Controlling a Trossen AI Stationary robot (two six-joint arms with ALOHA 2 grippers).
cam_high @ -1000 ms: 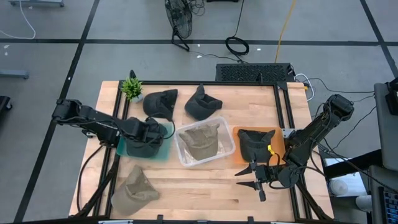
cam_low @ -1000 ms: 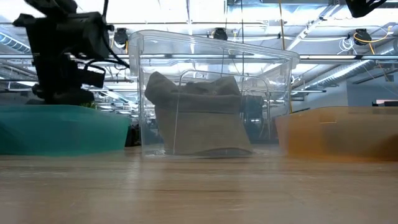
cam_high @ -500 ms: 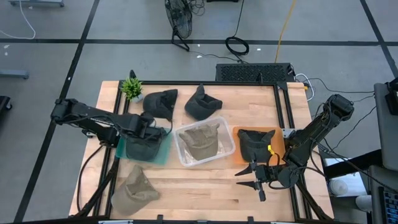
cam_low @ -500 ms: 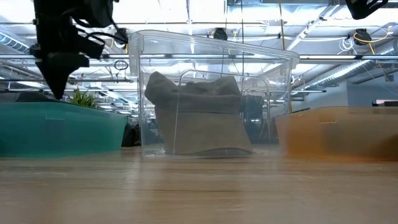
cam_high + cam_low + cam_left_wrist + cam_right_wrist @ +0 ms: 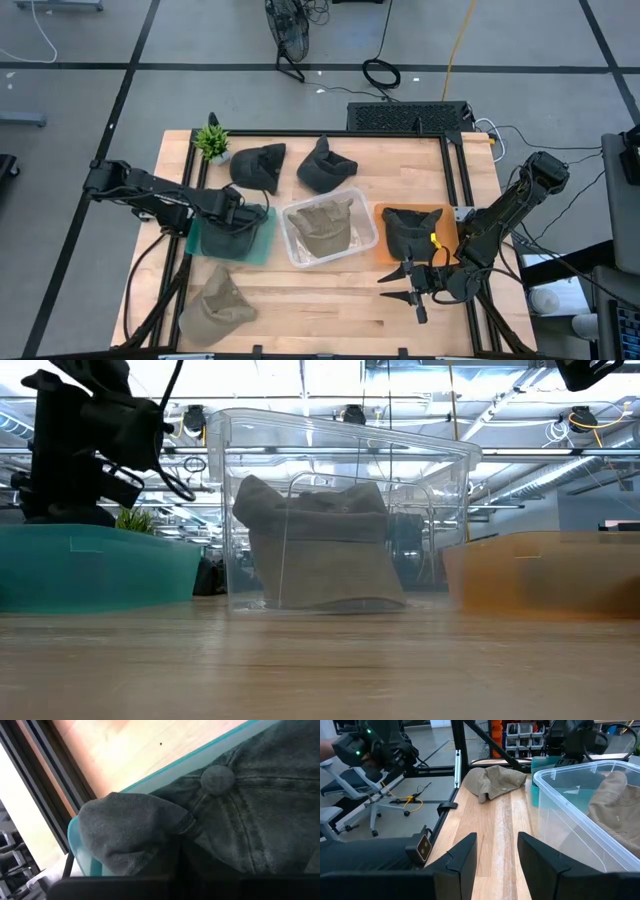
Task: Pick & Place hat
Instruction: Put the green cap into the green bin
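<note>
A dark grey hat (image 5: 230,238) lies in the teal bin (image 5: 203,245), on the table's left side. The left wrist view shows its crown button (image 5: 217,777) and a bunched lobe of cloth (image 5: 125,830). My left gripper (image 5: 243,213) is down inside the bin, at the hat's far left part, shut on the hat. In the low view the left arm (image 5: 85,445) stands behind the teal wall (image 5: 100,565). My right gripper (image 5: 400,285) waits open above the table's near right part, holding nothing. My left gripper has the dark hat by a gathered fold at the crown's edge (image 5: 186,826), coming from above and slanting down into the bin. The cloth bunches up right at the fingers, which it mostly hides. The hat rests on the bin's floor.
A clear bin (image 5: 296,250) in the middle holds a khaki hat (image 5: 322,228). An orange bin (image 5: 448,240) holds a dark hat (image 5: 408,232). Two dark hats (image 5: 258,165) (image 5: 325,167) and a small plant (image 5: 212,140) lie along the far side. Another khaki hat (image 5: 215,305) lies near left.
My left gripper rose above the teal bin's rim, then came back down into the bin. The dark hat stayed in the bin. The right arm kept still.
</note>
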